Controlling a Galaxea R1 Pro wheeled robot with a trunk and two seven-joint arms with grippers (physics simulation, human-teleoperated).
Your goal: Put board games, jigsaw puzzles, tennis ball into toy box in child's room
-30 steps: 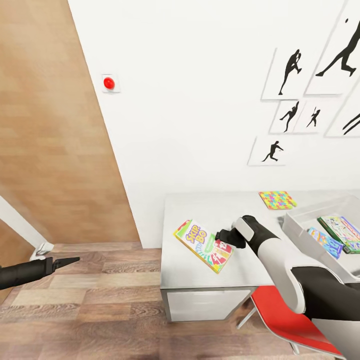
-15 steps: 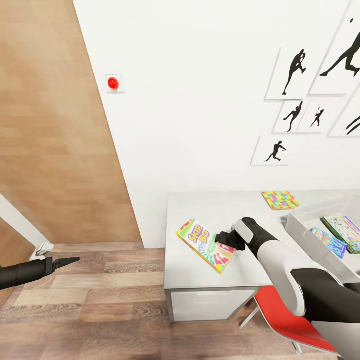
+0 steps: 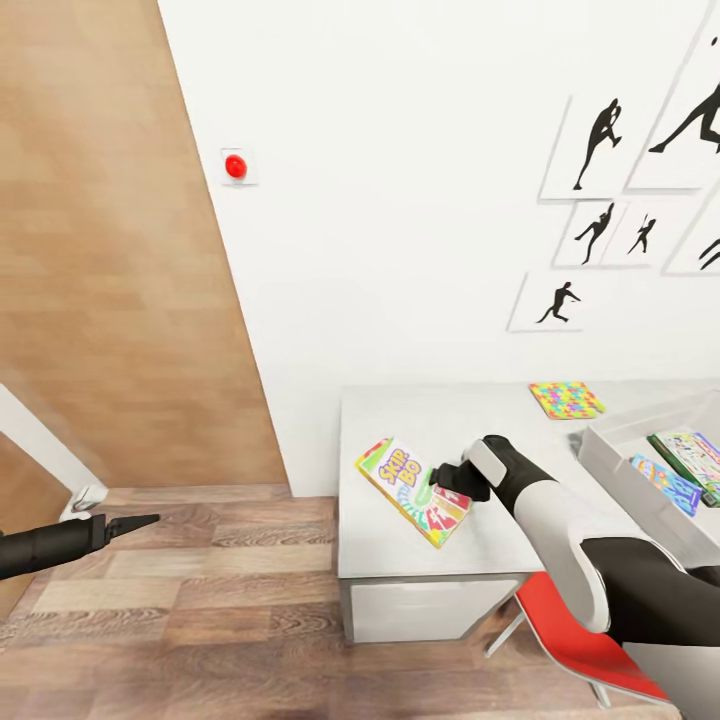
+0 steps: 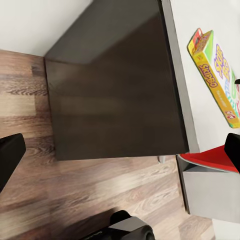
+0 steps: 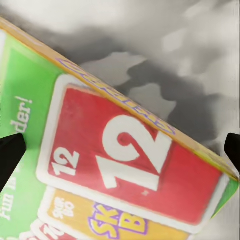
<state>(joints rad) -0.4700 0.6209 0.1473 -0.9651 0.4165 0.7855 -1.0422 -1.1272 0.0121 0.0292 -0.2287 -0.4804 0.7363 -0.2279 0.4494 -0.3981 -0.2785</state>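
Note:
The yellow-red-green Skip-Bo board game (image 3: 405, 485) lies flat near the left end of the light grey table (image 3: 400, 545). My right gripper (image 3: 445, 478) is over its right part, open. In the right wrist view its black fingertips (image 5: 10, 156) stand wide apart above the box's red "12" card print (image 5: 125, 160). At the right, the see-through toy box (image 3: 612, 470) holds a blue board game (image 3: 668, 483) and a green-edged one (image 3: 688, 452). One jigsaw puzzle (image 3: 566, 400) lies at the table's back. My left gripper (image 3: 130, 523) hangs open over the floor, far left.
A red chair (image 3: 580, 640) stands under the table's front by my right arm. The left wrist view looks at the lower dark grey desk section (image 4: 115, 85) with the Skip-Bo box (image 4: 216, 70) beside it. A red wall button (image 3: 235, 166) and wood-plank floor (image 3: 220, 600) are at the left.
The whole picture has slid slightly as the camera turned. My right gripper stays over the Skip-Bo box, and the left arm has not moved.

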